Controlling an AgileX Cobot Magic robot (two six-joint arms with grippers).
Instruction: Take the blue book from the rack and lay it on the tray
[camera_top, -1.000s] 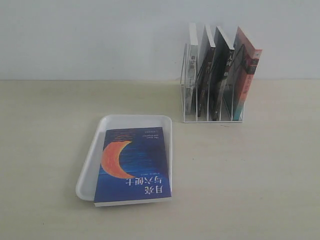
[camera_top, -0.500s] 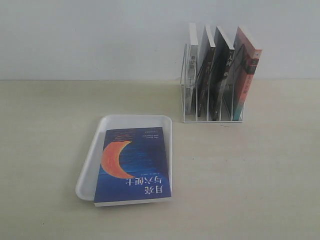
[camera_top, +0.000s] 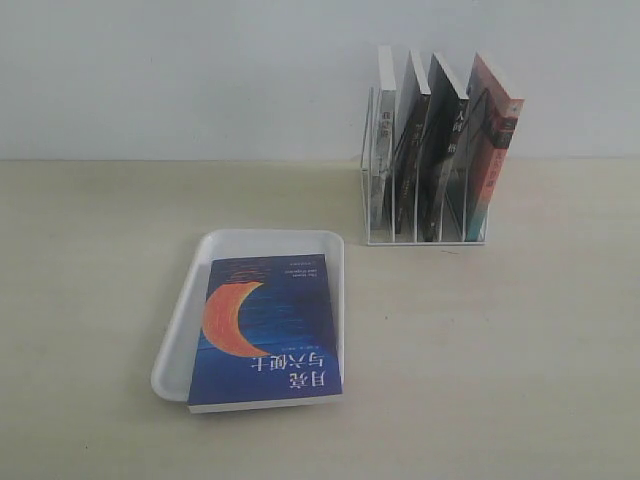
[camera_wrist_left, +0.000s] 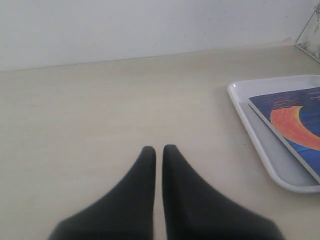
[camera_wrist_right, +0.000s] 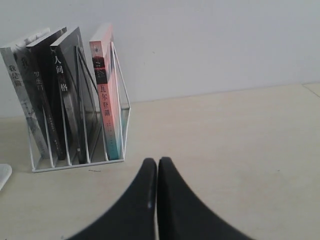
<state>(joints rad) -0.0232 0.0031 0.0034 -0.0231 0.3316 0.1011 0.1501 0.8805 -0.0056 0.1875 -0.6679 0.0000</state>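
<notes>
The blue book (camera_top: 266, 333) with its orange crescent moon lies flat, cover up, on the white tray (camera_top: 185, 319); its near end sticks out over the tray's front rim. In the left wrist view the tray (camera_wrist_left: 260, 137) and the book (camera_wrist_left: 295, 122) show off to one side. The white wire rack (camera_top: 425, 238) stands behind the tray, to the right. My left gripper (camera_wrist_left: 158, 149) is shut and empty above bare table, apart from the tray. My right gripper (camera_wrist_right: 157, 161) is shut and empty, short of the rack (camera_wrist_right: 80, 162). Neither arm shows in the exterior view.
Several books stand upright in the rack: a white-spined one (camera_top: 383, 150), two black-spined ones (camera_top: 408, 160) and a red-and-teal one (camera_top: 492, 150) at the right end. A pale wall closes the back of the light wooden table (camera_top: 520, 360).
</notes>
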